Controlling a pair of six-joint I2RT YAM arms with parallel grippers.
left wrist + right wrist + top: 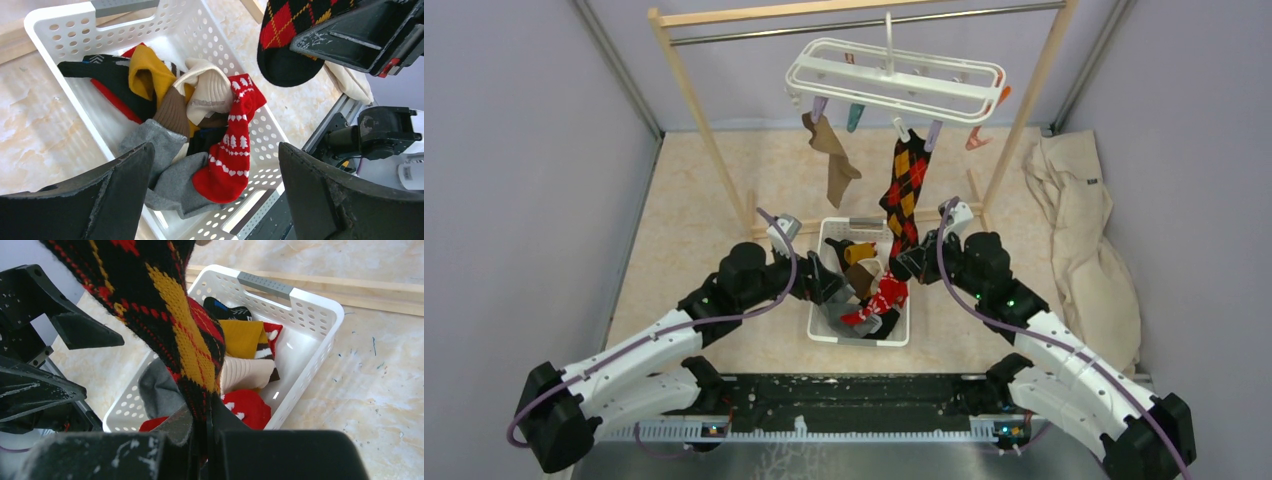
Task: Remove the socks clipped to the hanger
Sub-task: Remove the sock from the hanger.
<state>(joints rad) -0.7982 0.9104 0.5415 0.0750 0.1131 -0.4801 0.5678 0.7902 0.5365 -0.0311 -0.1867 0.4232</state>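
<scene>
The white hanger (894, 78) hangs by its hook from the metal rail. A brown sock (834, 160) and a dark argyle sock (907, 190) hang from its clips. My right gripper (907, 263) is shut on the lower end of the argyle sock (170, 315), just above the basket. My left gripper (836, 285) is open and empty over the basket's near left side; its wide-apart fingers (115, 195) frame the grey sock (170, 175) and red patterned sock (235, 145). Several more socks, mustard (147, 75), cream and black, lie in the basket.
The white perforated basket (824, 325) stands on the floor between the arms. The wooden rack's posts (694, 110) rise behind it. A large beige cloth (1084, 240) lies at the right. Empty pastel clips (979, 138) dangle from the hanger.
</scene>
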